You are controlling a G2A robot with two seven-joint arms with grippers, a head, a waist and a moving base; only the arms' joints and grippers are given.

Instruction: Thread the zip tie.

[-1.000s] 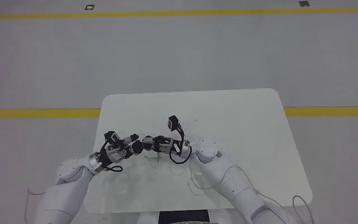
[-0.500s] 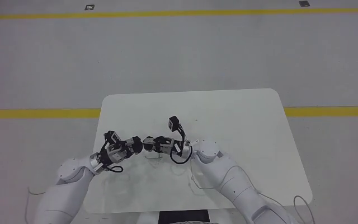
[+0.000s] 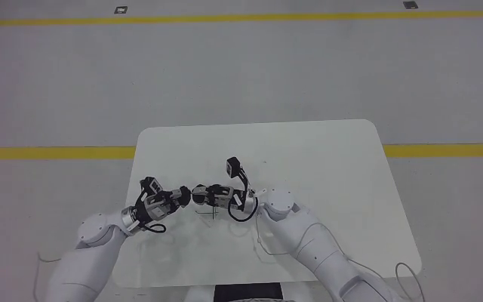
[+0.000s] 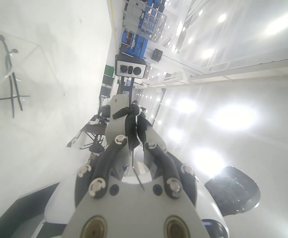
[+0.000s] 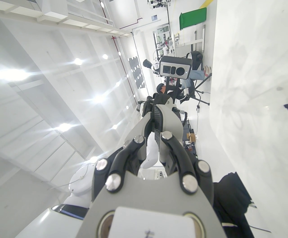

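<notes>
Left hand [image 4: 135,119] pinches the zip tie [image 4: 136,171]; right hand [image 5: 155,113] closed tight, contents indiscernible. Recommend aligning both tips squarely, then feeding slowly.

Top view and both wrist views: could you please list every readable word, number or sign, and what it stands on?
No text can be read.
White label: one dark mark, cut off, unreadable.
Floor markers: too small to read.

Right gripper [image 5: 155,126] fingers pressed together, tips meeting the left gripper [image 5: 154,104] opposite; a green bin [image 5: 193,16] stands far behind.
</notes>
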